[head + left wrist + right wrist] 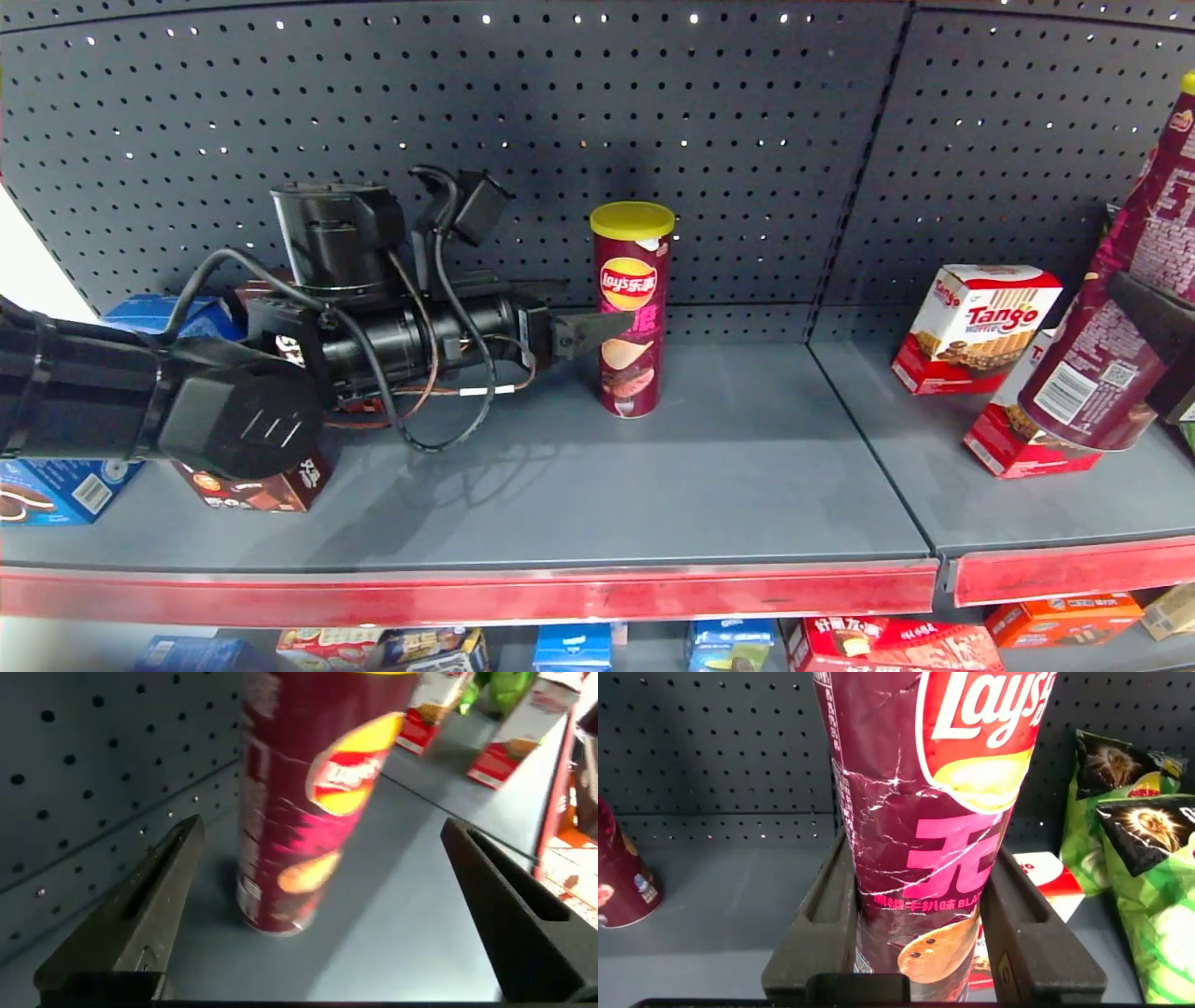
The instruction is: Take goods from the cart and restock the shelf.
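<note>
One can [632, 313] stands on the shelf [728, 467], my left end effector [322, 833] open near it; my right end effector [920, 924] grips a second can [934, 784], not yet shelved.

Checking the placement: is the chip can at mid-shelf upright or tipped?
Upright: the chip can stands on its base on the shelf, with its yellow lid on top.

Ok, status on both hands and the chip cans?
Left hand open, level with the standing can on the shelf. Right hand shut on second can, tilted. Wafer boxes sit by its base.
</note>
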You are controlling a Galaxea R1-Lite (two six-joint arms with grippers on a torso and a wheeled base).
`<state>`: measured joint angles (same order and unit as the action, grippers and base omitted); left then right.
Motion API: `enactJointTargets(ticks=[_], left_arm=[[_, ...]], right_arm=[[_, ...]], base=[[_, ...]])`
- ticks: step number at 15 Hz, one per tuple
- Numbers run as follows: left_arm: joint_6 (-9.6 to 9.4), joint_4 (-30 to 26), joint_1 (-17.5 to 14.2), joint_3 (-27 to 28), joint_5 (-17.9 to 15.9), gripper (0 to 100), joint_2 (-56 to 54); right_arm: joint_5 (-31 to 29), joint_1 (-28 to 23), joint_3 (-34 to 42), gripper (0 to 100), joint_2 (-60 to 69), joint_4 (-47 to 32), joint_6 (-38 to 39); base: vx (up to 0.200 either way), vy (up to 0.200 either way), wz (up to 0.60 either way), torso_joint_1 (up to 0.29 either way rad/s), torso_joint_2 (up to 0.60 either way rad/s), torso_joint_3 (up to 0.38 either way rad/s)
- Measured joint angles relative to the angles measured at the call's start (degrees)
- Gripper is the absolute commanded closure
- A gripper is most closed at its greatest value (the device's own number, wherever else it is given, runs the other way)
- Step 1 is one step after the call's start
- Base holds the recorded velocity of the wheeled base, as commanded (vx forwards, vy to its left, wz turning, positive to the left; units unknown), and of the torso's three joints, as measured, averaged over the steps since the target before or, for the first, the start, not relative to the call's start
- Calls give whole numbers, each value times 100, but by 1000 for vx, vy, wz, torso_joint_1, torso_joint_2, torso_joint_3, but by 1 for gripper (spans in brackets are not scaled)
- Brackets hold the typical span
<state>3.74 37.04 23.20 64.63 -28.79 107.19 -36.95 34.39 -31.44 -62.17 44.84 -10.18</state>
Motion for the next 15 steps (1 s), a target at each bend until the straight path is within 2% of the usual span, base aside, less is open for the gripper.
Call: enactJointTargets(ticks=[7, 13, 15], left_arm=[[-5, 134, -93, 713, -11, 0, 712], [9, 205, -35, 1257, 11, 0, 1182], [71, 205, -20, 1368, 15, 0, 1259]], right_arm=[[-13, -5, 38, 100, -95, -4, -106], [-30, -5, 74, 100, -157, 2, -106], [-30, -5, 105, 100, -169, 7, -106]], base=[[0, 0, 0, 0, 0, 0], [0, 0, 0, 0, 0, 0], [0, 0, 0, 0, 0, 0]])
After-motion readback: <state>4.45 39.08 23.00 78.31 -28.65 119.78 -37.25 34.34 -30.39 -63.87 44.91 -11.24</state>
